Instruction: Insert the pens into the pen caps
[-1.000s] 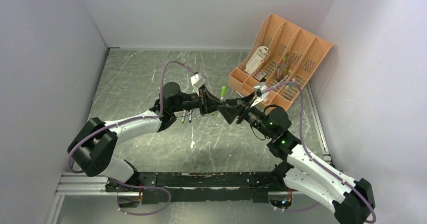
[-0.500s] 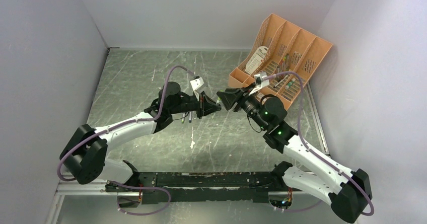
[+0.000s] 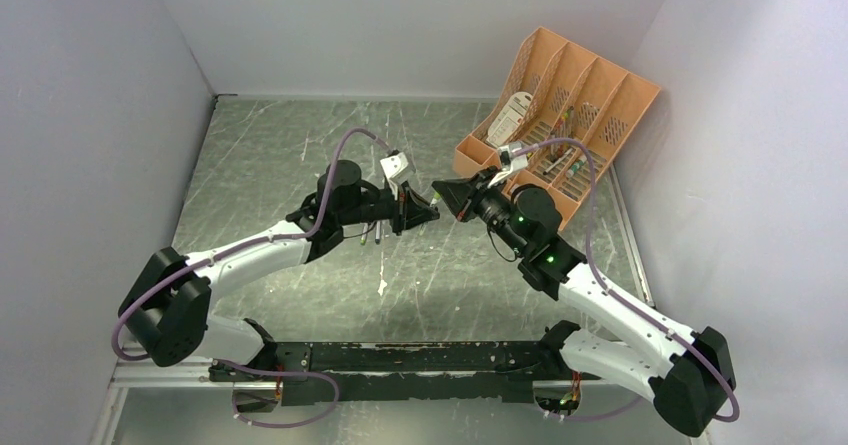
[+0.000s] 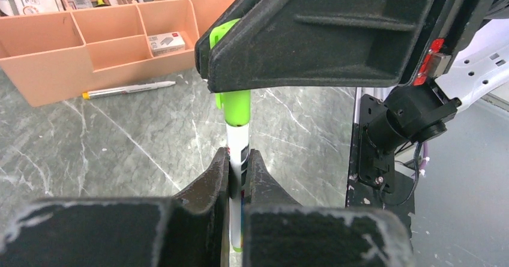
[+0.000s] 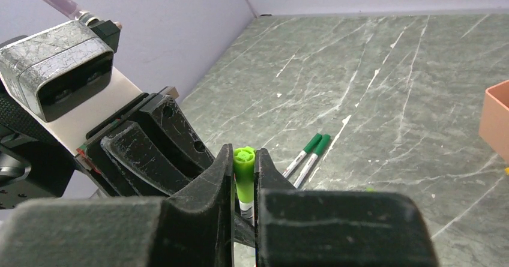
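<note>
A white pen (image 4: 239,153) stands upright between the fingers of my left gripper (image 4: 240,159), which is shut on its barrel. A bright green pen cap (image 4: 235,105) sits on the pen's upper end. My right gripper (image 5: 244,159) is shut on that pen cap (image 5: 244,171) and faces the left gripper tip to tip above the table's middle. From above, a bit of the pen and cap shows between the left gripper (image 3: 428,212) and right gripper (image 3: 440,189). Two more white pens (image 5: 307,153) with dark green ends lie side by side on the table.
An orange organizer (image 3: 560,115) full of mixed stationery stands at the back right. A thin white pen (image 4: 129,89) lies on the table just in front of it. The grey marbled table (image 3: 280,155) has walls on three sides.
My right gripper, open a second ago, has shut on the green cap atop the pen. Both arms shifted slightly; the left gripper kept its hold on the pen.
</note>
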